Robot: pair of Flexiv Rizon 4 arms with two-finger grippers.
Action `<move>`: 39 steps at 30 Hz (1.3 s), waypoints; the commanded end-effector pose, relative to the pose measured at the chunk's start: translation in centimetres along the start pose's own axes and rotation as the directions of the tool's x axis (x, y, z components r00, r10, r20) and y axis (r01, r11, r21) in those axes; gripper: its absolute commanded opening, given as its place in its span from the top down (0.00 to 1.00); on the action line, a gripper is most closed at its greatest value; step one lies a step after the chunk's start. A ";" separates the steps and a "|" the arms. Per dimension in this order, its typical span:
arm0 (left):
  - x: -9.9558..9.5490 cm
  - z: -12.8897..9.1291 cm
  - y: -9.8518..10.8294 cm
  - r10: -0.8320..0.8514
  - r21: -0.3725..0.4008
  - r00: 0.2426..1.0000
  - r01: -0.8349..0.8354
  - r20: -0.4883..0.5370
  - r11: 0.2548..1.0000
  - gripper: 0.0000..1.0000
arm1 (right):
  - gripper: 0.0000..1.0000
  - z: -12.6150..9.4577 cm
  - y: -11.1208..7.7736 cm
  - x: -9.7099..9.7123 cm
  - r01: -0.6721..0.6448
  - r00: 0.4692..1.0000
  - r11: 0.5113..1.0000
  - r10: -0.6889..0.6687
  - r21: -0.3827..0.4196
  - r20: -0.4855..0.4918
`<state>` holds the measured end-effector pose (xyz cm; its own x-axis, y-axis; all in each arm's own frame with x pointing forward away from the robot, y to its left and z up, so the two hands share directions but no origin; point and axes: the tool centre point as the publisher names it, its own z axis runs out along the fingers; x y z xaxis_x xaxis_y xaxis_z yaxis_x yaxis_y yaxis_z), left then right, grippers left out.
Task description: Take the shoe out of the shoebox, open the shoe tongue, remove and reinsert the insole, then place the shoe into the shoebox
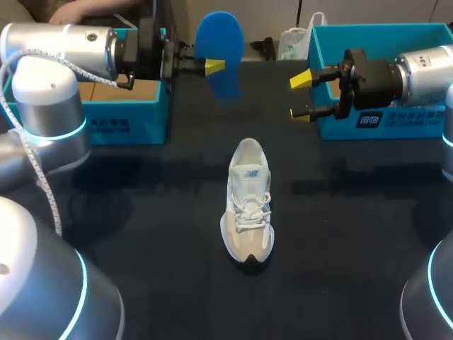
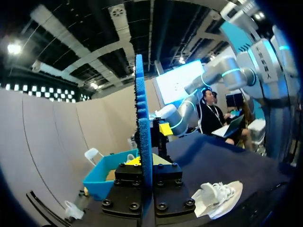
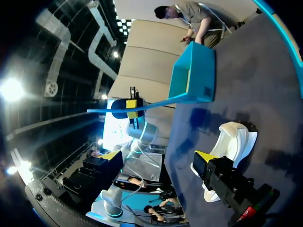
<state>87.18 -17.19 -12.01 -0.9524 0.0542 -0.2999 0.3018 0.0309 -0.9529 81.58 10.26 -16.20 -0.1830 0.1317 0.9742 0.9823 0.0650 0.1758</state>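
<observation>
Currently the insole [image 1: 221,41] is out, pinched aloft by the left hand [image 1: 214,66], right hand [image 1: 301,97] spread and empty, shoe [image 1: 248,202] upright on the surface [image 1: 141,219]; next move likely: pass insole to the right hand in the air.

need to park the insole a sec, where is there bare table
Bare table lies either side of the shoe, in front of the left box and right box. Crowded at the back middle: left tool holds the insole there, facing the open right tool.
</observation>
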 end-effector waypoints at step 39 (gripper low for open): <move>1.1 0.6 5.6 0.985 -0.072 0.170 -0.982 0.035 0.172 1.00 | 0.00 0.6 0.1 -0.1 -0.007 1.000 1.000 0.007 0.011 -0.006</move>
<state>87.65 -16.90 -17.49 0.0520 -0.0036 -0.9986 0.9986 0.0062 0.0519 81.47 10.31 -16.15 -0.1782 0.1318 0.9751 0.9831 0.0649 0.1709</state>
